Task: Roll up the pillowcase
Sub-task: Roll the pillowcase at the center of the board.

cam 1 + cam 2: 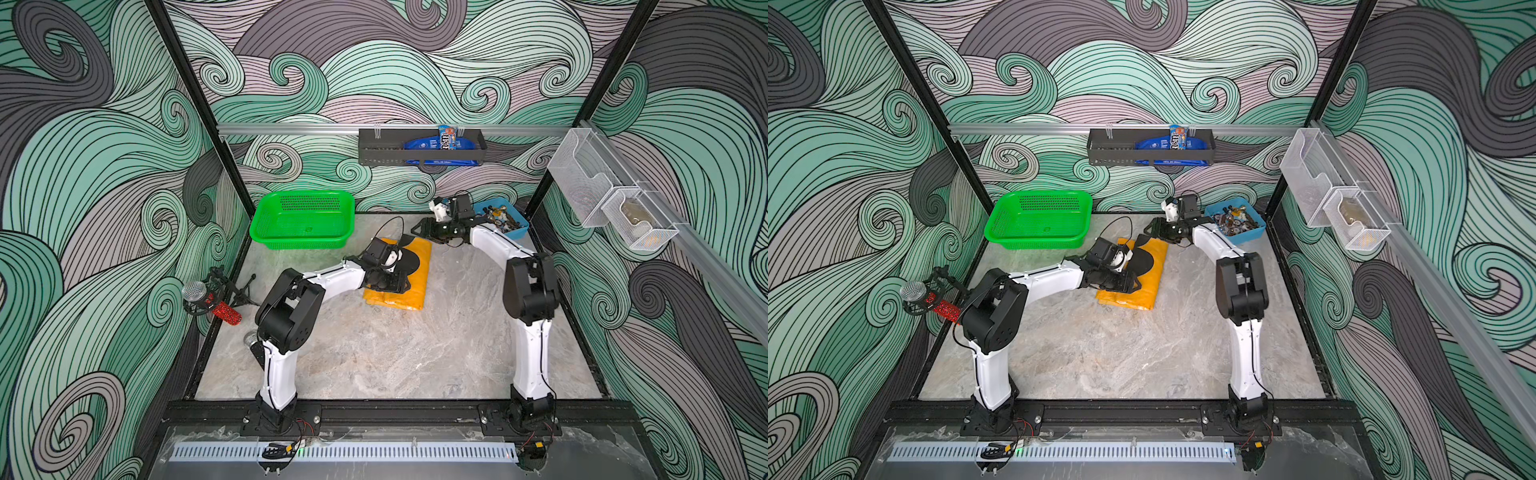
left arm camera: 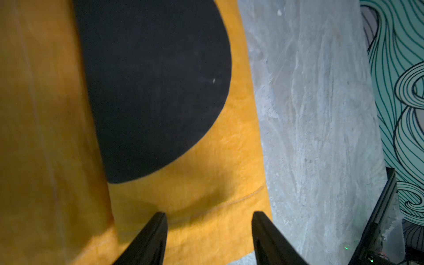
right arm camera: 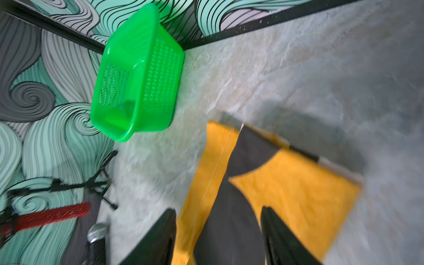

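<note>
Robot lab cell; two arms bolted to a black rail (image 1: 399,415); marble-look desk (image 1: 395,353) boxed by swirl-printed walls (image 1: 83,166); aluminium rail (image 1: 291,129) carrying a hanging bin (image 1: 419,153)

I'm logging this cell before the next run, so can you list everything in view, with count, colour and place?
pillowcase: one, mustard yellow with a large black printed shape, folded flat mid-table, toward the back.
green basket: one, bright green, back of the table, toward the robot's left.
blue tray: one, blue, holding small mixed parts, back corner on the robot's right.
microphones: two, one with red body and silver head, on a black stand at the table's left edge, the other black with silver head, beside the left arm.
wall rack: one, black, on the back rail, holding blue packets.
mesh bins: two, white, on the right-hand rail.
left gripper: one, black fingers open over the pillowcase.
right gripper: one, black fingers apart above the pillowcase's far end.
</note>
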`<action>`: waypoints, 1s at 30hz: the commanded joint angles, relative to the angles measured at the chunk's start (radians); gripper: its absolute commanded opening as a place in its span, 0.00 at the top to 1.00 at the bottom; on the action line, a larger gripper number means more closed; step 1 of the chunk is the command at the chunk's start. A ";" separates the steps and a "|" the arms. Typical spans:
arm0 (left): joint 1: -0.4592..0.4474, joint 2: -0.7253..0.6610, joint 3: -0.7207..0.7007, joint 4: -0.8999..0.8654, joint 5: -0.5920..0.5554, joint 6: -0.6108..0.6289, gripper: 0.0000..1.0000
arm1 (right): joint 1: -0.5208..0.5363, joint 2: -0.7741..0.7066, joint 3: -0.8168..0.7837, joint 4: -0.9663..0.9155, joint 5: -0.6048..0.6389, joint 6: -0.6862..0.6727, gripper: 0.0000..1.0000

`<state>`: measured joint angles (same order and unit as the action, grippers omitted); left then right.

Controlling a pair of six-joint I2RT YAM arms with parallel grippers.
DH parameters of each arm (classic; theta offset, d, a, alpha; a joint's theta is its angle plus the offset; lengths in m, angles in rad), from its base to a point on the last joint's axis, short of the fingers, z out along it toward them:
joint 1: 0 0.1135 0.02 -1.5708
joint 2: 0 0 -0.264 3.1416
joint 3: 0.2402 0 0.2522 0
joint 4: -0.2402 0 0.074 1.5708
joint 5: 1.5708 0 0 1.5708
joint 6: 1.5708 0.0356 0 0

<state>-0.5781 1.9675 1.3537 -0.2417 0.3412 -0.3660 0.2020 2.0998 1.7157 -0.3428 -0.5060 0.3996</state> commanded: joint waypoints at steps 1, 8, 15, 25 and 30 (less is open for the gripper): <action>0.022 -0.005 0.061 -0.016 -0.058 0.022 0.38 | -0.023 -0.122 -0.172 -0.007 -0.052 -0.014 0.34; 0.043 0.097 0.111 0.016 -0.133 0.001 0.40 | -0.034 -0.241 -0.493 0.018 -0.150 0.027 0.26; 0.039 0.125 0.084 0.000 -0.158 0.017 0.42 | -0.007 -0.164 -0.541 0.156 -0.225 0.122 0.26; 0.034 0.135 0.065 -0.019 -0.167 0.028 0.42 | 0.025 -0.045 -0.516 0.263 -0.266 0.178 0.32; 0.036 0.130 0.075 -0.024 -0.147 0.026 0.41 | 0.017 -0.077 -0.532 0.314 -0.265 0.207 0.56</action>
<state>-0.5388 2.0968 1.4242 -0.2325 0.1875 -0.3546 0.2241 2.0441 1.1839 -0.0864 -0.7498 0.5884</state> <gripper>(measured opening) 0.589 0.485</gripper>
